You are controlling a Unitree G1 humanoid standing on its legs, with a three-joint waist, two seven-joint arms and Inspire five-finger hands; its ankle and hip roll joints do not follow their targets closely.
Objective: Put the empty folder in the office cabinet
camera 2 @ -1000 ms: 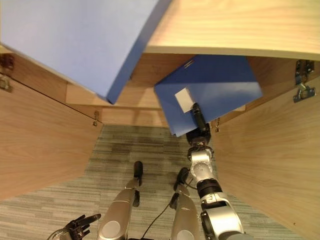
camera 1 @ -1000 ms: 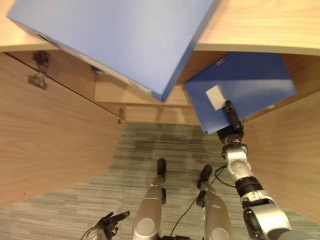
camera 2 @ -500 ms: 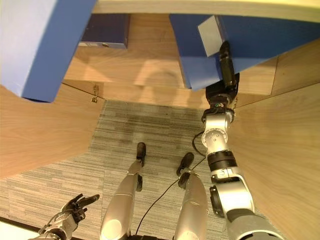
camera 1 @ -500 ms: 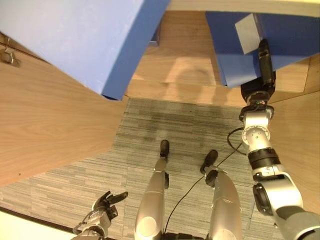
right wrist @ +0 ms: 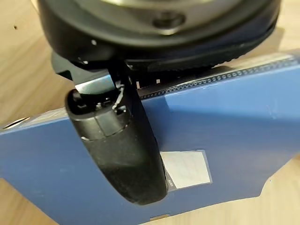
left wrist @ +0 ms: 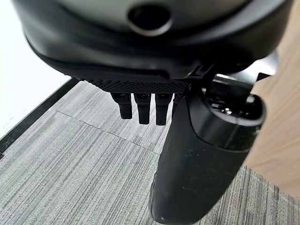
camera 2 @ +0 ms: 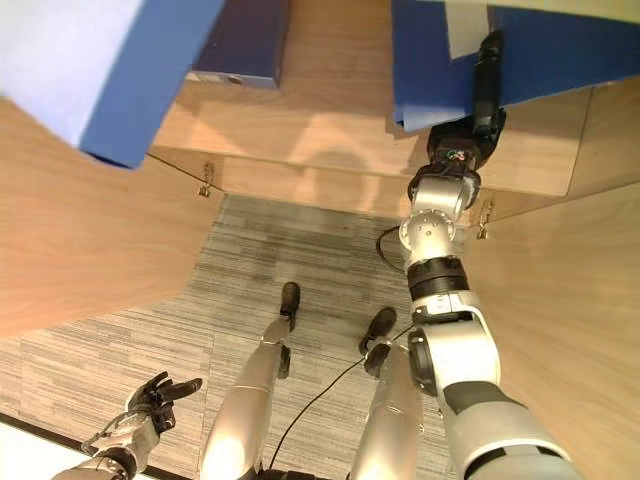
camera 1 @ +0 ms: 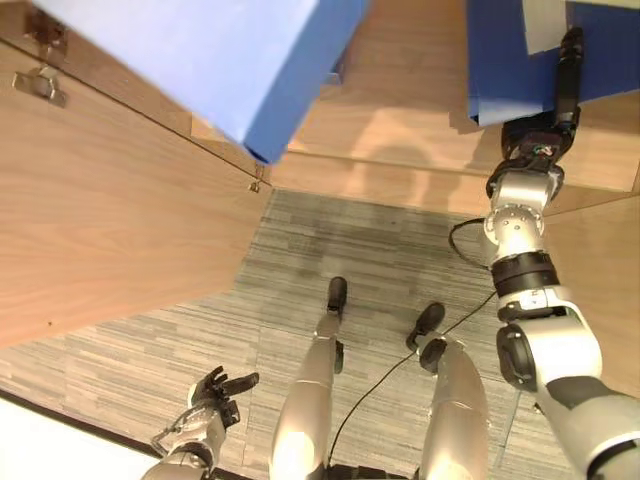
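Right wrist view: my right hand (right wrist: 117, 140) grasps folder (right wrist: 225, 126), thumb across cover. Left hand (camera 1: 212, 395) at 7 o'clock, fingers relaxed, over floor (camera 1: 350, 250).

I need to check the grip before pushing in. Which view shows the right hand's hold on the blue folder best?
The right wrist view: the right hand lays its thumb across the blue folder by the white label. Both eye views show the folder from afar inside the cabinet, cut off by the picture's edge.

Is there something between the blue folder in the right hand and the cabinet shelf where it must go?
Nothing visible blocks it. The right hand already holds the blue folder over the wooden cabinet shelf.
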